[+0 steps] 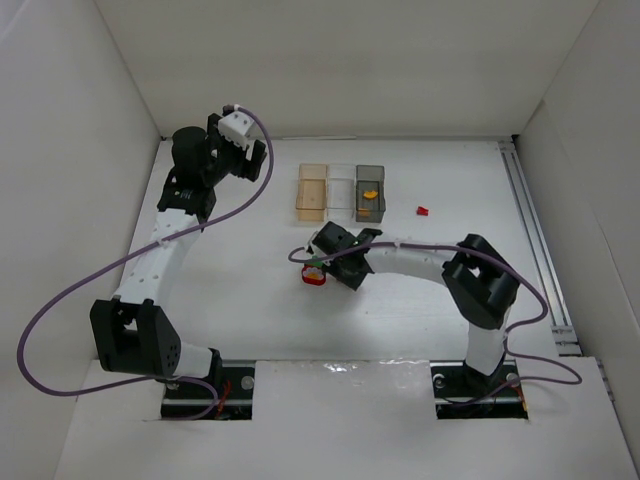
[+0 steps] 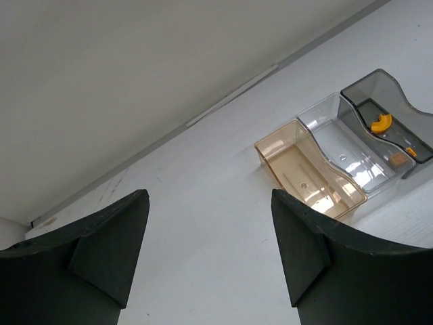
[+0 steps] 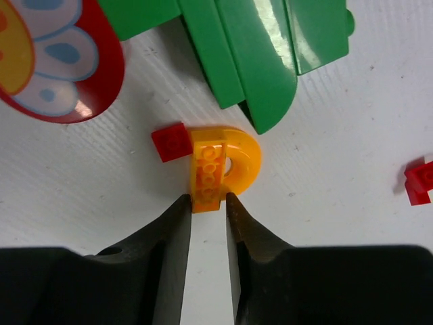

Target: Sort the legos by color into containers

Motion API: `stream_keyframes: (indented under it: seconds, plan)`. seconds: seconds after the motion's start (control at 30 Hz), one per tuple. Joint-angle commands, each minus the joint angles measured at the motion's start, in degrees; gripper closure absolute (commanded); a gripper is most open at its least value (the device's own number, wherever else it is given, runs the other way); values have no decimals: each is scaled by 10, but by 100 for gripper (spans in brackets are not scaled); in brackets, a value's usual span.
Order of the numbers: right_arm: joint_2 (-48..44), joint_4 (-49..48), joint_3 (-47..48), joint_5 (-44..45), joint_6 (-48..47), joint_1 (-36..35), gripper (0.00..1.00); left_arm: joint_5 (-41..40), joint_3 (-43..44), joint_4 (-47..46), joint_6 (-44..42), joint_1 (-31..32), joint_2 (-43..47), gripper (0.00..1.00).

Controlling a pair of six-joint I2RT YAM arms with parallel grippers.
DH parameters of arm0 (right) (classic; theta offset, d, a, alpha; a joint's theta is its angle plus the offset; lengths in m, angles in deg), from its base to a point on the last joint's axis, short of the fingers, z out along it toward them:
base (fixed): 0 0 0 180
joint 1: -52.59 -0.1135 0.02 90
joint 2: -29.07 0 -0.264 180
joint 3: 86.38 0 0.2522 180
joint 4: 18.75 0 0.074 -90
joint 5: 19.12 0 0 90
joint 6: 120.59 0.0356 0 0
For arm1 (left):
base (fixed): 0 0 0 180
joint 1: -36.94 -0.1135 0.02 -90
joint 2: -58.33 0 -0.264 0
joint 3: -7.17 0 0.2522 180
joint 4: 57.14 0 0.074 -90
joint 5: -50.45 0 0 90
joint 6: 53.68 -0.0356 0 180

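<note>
My right gripper (image 3: 208,203) is low over a cluster of legos in front of the containers, also seen from above (image 1: 318,266). Its jaws pinch the near end of an orange brick (image 3: 208,169) that is joined to an orange arch (image 3: 242,161) lying on the table. A tiny red brick (image 3: 170,142) touches the arch, and another red brick (image 3: 419,183) lies at the right. A large green piece (image 3: 250,47) lies beyond. The amber (image 1: 312,192), clear (image 1: 341,190) and dark grey (image 1: 371,192) containers stand in a row. My left gripper (image 2: 210,250) is open and empty, raised to their left.
A red rounded piece with a flower print (image 3: 54,61) lies left of the green piece. The dark grey container holds an orange piece (image 2: 380,122). A lone red lego (image 1: 423,210) lies right of the containers. White walls enclose the table, and a rail (image 1: 535,240) runs along its right side.
</note>
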Motion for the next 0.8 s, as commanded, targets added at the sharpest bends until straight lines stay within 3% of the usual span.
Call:
stream_keyframes:
  seconds: [0.0,0.1,0.27,0.47,0.6,0.67,0.77]
  plan:
    - [21,-28,-14,32,11,-4,69,10,-2,-22,-5,-1,9,30]
    - [37,-28,-26,32,5,-4,73,15,-2,-22,-10,-1,9,30]
    - [12,-34,-32,-9,-12,25,98,20,8,-22,-10,-1,4,30]
    - [-135,-28,-50,-155,-62,123,100,36,1,-28,10,-1,4,30]
    - [-197,35,-43,-333,-141,228,100,54,-12,-47,31,-1,4,30]
    - [-211,76,-16,-492,-219,312,100,65,-12,-53,44,-1,4,30]
    - [-176,247,69,-662,-327,387,100,72,-19,-65,51,-1,4,30]
